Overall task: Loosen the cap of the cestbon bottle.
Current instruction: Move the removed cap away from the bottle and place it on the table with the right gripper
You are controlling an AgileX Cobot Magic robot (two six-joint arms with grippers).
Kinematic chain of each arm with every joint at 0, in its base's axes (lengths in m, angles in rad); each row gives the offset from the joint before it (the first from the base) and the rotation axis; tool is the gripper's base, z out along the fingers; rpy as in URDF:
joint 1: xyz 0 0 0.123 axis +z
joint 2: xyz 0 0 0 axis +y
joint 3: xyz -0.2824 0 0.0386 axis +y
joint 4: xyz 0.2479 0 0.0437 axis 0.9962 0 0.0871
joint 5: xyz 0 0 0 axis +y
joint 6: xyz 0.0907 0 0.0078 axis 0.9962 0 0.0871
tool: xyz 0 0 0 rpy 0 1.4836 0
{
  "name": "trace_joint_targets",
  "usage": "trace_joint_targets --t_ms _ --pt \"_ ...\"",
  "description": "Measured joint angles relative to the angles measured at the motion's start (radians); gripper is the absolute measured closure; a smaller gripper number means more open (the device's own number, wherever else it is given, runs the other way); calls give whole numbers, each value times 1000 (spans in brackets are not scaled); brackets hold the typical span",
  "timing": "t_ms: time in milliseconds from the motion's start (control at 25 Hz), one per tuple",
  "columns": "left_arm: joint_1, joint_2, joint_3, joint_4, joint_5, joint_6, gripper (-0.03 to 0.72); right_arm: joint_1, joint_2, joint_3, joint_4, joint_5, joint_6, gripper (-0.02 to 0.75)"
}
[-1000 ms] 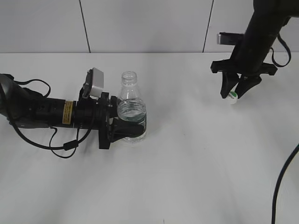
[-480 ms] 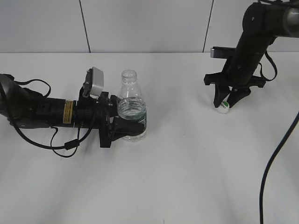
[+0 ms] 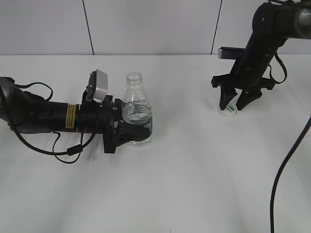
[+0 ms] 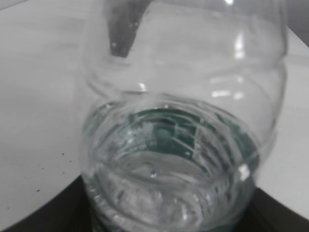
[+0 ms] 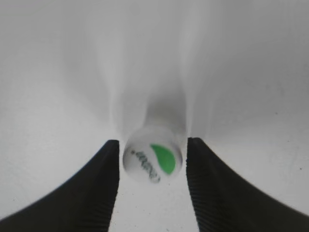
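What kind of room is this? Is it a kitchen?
Probably a robot lab or test bench, not a kitchen. Two black robot arms work on a bare white table before a plain panelled wall, with only a bottle and its cap.

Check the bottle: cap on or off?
Off. The cestbon bottle stands with a bare open neck in the left gripper; the cap lies on the table between the right gripper's open fingers.
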Motion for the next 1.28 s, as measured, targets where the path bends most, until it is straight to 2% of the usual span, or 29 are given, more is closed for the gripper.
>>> trace_joint_targets --t_ms 120,240,760,1080,1200,1280 --pt "0 0 0 0 0 0 276 0 0 0 0 0 -3 231" --pt "0 0 0 0 0 0 276 0 0 0 0 0 -5 158" --pt "0 0 0 0 2 0 276 0 -104 0 -1 161 -31 156" --pt "0 0 0 2 2 0 273 0 -154 0 0 176 -47 156" --pt "0 0 0 9 2 0 202 0 -154 0 0 177 -54 156" --pt "1 0 0 34 5 0 127 0 -154 0 0 177 -55 156"
